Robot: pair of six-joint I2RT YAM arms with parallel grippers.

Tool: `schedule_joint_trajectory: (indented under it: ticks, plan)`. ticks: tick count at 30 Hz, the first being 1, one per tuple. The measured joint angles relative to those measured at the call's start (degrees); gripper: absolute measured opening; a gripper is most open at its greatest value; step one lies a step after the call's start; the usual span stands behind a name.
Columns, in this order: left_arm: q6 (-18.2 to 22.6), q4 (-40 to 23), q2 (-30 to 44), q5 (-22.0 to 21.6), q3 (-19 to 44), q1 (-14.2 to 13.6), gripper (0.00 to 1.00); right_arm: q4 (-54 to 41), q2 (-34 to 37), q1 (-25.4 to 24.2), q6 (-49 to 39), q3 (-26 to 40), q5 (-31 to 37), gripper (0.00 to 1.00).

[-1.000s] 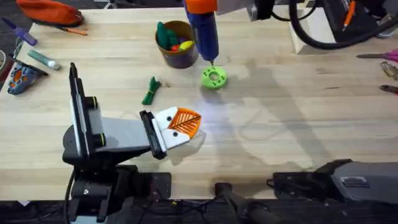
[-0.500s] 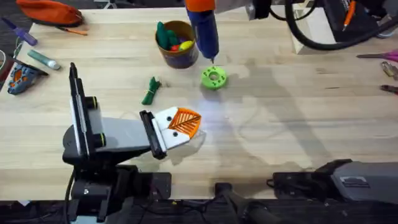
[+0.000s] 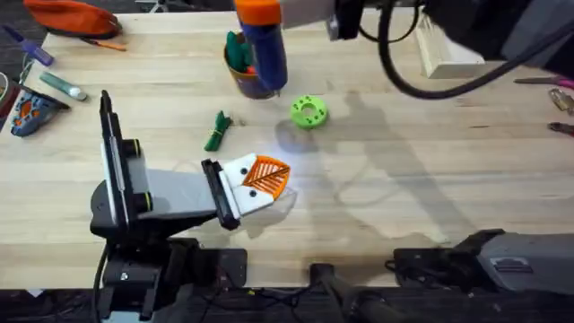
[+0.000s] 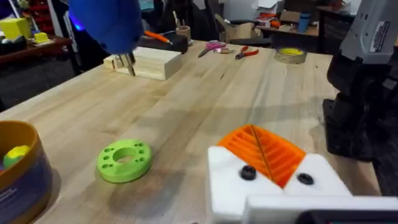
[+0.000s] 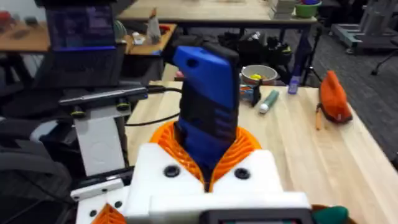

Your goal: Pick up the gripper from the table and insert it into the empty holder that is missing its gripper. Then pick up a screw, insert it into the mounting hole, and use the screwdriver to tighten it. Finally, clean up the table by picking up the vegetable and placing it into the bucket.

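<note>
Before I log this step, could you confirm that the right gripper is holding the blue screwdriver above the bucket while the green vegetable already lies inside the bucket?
Not quite. The right gripper holds the screwdriver beside the bucket, not above it, and the vegetable is not inside it. The overhead view shows it lying on the table, between the bucket and the left gripper.

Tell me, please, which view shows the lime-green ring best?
The left wrist view: the lime-green ring lies close and unobstructed, its holes distinct. The overhead view shows it smaller, beside the bucket.
</note>
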Motion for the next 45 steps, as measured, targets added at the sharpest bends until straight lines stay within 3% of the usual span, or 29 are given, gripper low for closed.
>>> schedule_joint_trajectory:
  ticks: [11,22,31,45]
  plan:
    - [0.02,0.00,0.00,0.19,0.00,0.00,0.016,20.79,-0.01,1.16,10.41,-6.59,0.00,0.023]
    - [0.00,-0.03,0.00,0.20,0.00,0.00,0.016,29.92,-0.29,1.16,18.37,-10.61,-0.03,0.023]
    - [0.00,-0.03,0.00,0.20,0.00,0.00,0.016,30.43,-1.98,1.16,21.53,-11.95,-0.52,0.023]
    - [0.00,-0.03,0.00,0.20,0.00,0.00,0.016,30.70,-2.42,1.16,25.91,-12.09,-6.62,0.023]
